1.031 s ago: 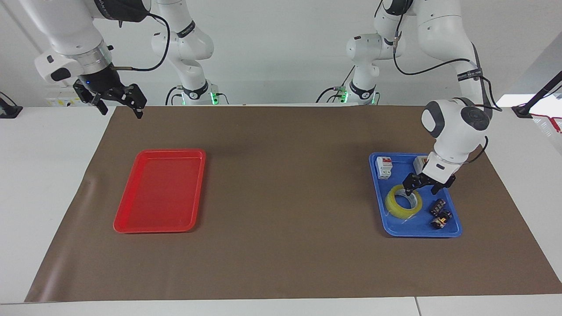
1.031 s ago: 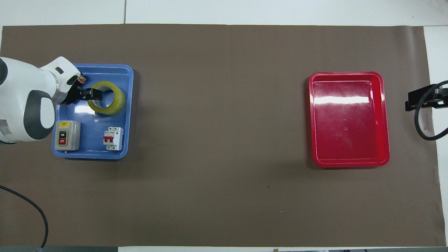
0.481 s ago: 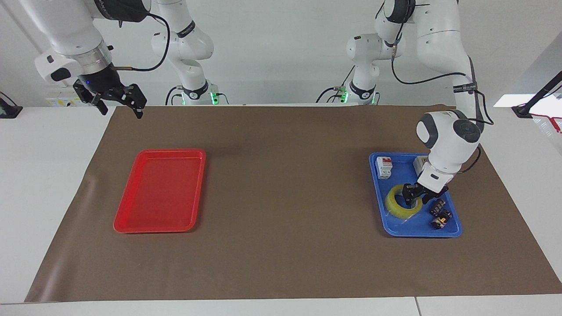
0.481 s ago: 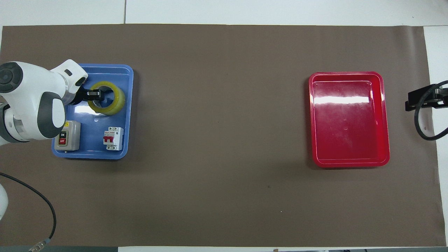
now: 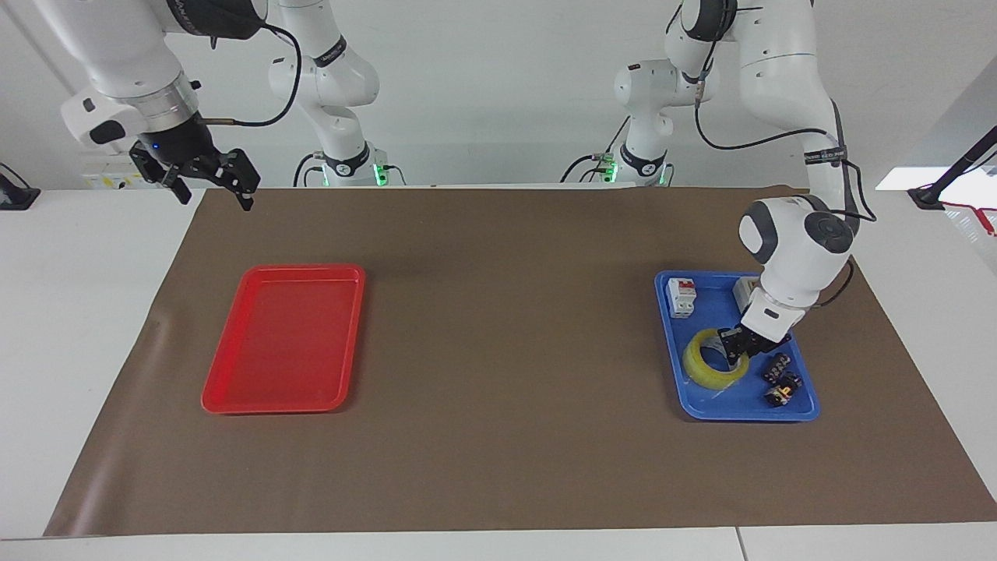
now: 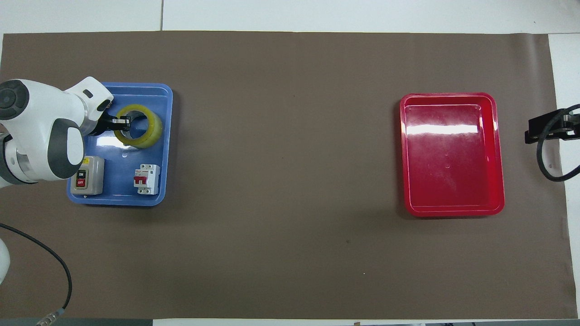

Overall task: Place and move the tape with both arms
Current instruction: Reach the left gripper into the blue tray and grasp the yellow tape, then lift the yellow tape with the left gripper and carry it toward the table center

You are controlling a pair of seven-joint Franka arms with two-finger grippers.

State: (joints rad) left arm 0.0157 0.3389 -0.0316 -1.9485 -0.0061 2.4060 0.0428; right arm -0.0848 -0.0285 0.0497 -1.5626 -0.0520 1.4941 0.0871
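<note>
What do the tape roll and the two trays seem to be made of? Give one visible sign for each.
The tape: translucent yellow plastic film, glossy, wound on a pale core that may be card. The blue tray and the red tray: probably moulded plastic, with rounded rims; the red one shows bright glare, so its finish is smooth.

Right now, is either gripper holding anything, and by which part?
The left gripper is shut on the tape, pinching the ring's wall, one finger inside the core; the roll rests in the blue tray. The right gripper waits open, holding nothing.
</note>
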